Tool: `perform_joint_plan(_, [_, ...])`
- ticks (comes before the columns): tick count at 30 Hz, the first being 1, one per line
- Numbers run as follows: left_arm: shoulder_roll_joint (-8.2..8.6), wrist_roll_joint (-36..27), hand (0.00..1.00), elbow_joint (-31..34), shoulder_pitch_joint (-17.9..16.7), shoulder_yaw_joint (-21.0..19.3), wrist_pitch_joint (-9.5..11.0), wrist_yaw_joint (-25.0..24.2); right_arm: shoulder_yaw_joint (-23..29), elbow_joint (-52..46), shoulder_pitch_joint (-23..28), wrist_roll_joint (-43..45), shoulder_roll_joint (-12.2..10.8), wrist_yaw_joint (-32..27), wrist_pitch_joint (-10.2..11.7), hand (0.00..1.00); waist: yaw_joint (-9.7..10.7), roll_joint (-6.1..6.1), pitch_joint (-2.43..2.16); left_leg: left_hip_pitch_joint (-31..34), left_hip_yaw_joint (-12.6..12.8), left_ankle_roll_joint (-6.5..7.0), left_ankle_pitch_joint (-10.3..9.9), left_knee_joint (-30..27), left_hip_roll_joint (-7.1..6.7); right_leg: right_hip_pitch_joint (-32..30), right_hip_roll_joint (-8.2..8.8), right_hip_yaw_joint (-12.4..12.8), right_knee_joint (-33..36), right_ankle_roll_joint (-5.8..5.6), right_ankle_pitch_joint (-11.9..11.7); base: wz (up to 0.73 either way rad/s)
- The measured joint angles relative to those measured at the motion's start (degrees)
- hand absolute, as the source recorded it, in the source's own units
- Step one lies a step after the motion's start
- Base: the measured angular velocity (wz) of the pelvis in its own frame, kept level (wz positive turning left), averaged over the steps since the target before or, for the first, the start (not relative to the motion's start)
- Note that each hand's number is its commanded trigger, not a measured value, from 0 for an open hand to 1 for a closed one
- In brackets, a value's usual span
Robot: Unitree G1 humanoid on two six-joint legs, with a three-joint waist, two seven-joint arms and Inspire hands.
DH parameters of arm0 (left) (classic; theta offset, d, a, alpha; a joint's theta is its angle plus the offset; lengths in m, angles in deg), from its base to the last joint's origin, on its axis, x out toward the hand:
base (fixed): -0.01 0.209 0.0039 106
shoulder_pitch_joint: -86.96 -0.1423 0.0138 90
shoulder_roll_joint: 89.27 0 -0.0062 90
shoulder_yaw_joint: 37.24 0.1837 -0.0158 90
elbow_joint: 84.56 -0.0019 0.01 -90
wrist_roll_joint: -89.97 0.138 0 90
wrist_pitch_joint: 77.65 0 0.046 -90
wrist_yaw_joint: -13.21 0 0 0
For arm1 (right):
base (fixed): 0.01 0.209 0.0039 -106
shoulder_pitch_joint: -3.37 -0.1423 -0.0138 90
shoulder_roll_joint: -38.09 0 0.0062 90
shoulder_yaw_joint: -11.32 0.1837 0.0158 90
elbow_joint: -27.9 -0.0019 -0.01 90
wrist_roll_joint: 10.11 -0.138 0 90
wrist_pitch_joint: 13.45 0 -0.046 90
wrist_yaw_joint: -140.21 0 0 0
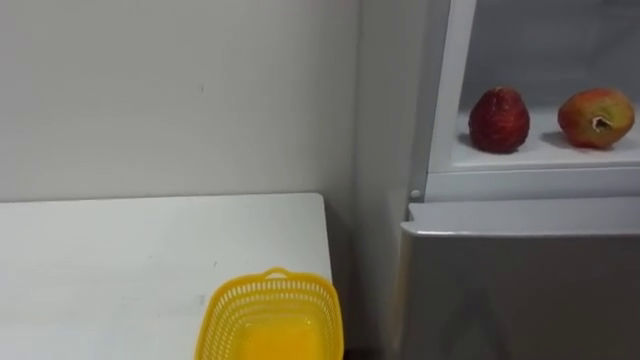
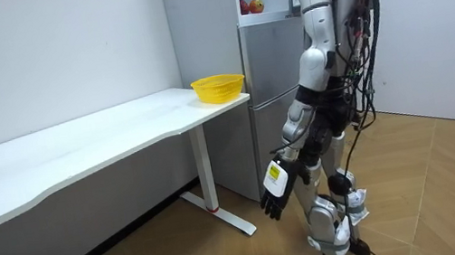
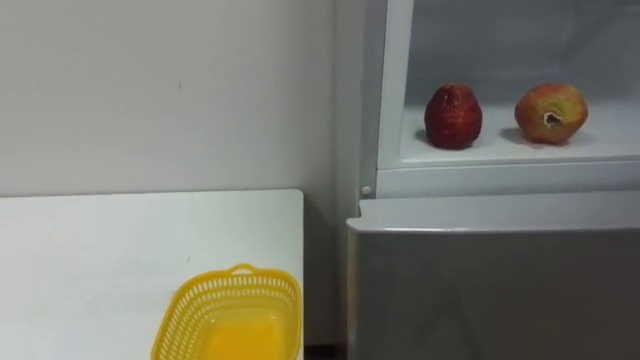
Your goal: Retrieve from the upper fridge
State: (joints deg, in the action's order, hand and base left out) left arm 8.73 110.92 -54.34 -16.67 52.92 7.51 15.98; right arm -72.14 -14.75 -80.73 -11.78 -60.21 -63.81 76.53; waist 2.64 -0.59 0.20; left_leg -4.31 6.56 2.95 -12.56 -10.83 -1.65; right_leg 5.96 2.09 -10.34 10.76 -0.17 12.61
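The upper fridge compartment stands open, and on its white shelf [image 1: 545,157] lie two fruits. One is a dark red strawberry-like fruit [image 1: 499,120], the other a red-and-yellow apple-like fruit [image 1: 596,117] to its right. In the room view both show as small red spots [image 2: 250,6] high in the fridge. I stand facing the fridge, close to it. My left hand [image 2: 275,195] hangs low beside my thigh with its fingers relaxed and nothing in it.
A yellow mesh basket [image 1: 270,286] with nothing in it sits at the near right corner of the white table [image 1: 120,260], just left of the fridge. The grey lower fridge door [image 1: 520,290] is closed. A white wall runs behind the table.
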Motion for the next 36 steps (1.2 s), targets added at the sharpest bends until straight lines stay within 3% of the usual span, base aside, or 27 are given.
perform_joint_plan(3, [-0.24,-0.17,0.00,0.12,0.27,0.06,0.29,0.02,0.39,-16.04,0.35,0.36,-0.01,-3.60,0.09,0.00,-0.06,-0.04,0.02,0.38,1.04,-0.01,0.00,0.03,0.03,-1.13,-0.16,0.79,0.03,0.01,-0.01,-0.12])
perform_joint_plan(5, [-0.24,-0.49,0.00,0.20,0.28,0.07,1.06,0.26,0.39,-29.20,1.06,3.30,-0.02,-6.33,2.66,0.00,0.07,-0.20,-0.02,0.52,1.29,-0.02,0.01,0.02,0.00,-1.23,-0.29,0.90,-0.06,0.08,-0.25,-0.06])
perform_joint_plan(9, [-0.28,-2.05,0.00,0.16,0.40,0.55,2.73,1.21,-0.23,-41.26,6.18,7.62,-0.76,-9.21,2.89,0.00,0.07,-0.10,-0.17,0.84,2.17,-0.05,0.00,0.12,0.26,-1.95,-0.37,1.57,0.15,0.10,-0.27,-0.10])
perform_joint_plan(13, [-0.56,-3.00,0.00,-0.29,0.05,0.76,3.16,1.65,-0.89,-55.87,8.80,13.02,-0.65,-10.93,6.08,0.00,0.46,0.70,-0.05,1.67,4.05,-0.13,-0.10,0.17,0.93,-3.18,-0.60,2.46,0.99,0.23,-0.58,-0.23])
perform_joint_plan(17, [-0.64,-5.91,0.00,-3.05,1.58,3.14,5.13,1.74,-2.10,-65.13,9.47,14.09,0.10,-11.59,8.22,0.00,0.57,1.61,-0.57,0.87,4.17,-0.13,-0.14,1.20,0.97,-3.02,-0.82,2.89,1.04,0.26,-0.75,-0.04])
perform_joint_plan(19, [-0.65,-7.04,0.00,-4.26,1.30,3.57,5.33,1.89,-3.36,-67.83,10.14,16.09,0.13,-11.56,8.82,0.00,0.56,1.89,-0.89,0.68,4.08,-0.13,-0.14,1.26,0.97,-2.81,-0.86,3.02,1.10,0.26,-0.78,-0.05])
perform_joint_plan(26, [-1.45,-7.91,0.00,-5.00,0.07,7.03,5.36,1.44,-6.05,-72.02,9.89,20.34,1.25,-11.62,9.34,0.00,0.47,1.69,-0.78,0.92,4.11,-0.13,-0.14,1.09,1.08,-3.14,-0.74,2.47,1.86,0.26,-0.79,0.00])
perform_joint_plan(36, [-1.94,-7.84,0.00,-5.12,0.11,6.81,4.69,-1.24,-6.59,-72.22,7.48,22.25,1.88,-12.51,9.37,0.00,-0.82,0.31,-0.66,1.12,3.97,-0.09,-0.12,0.62,1.03,-3.03,-0.56,1.84,1.92,0.29,-0.83,0.00])
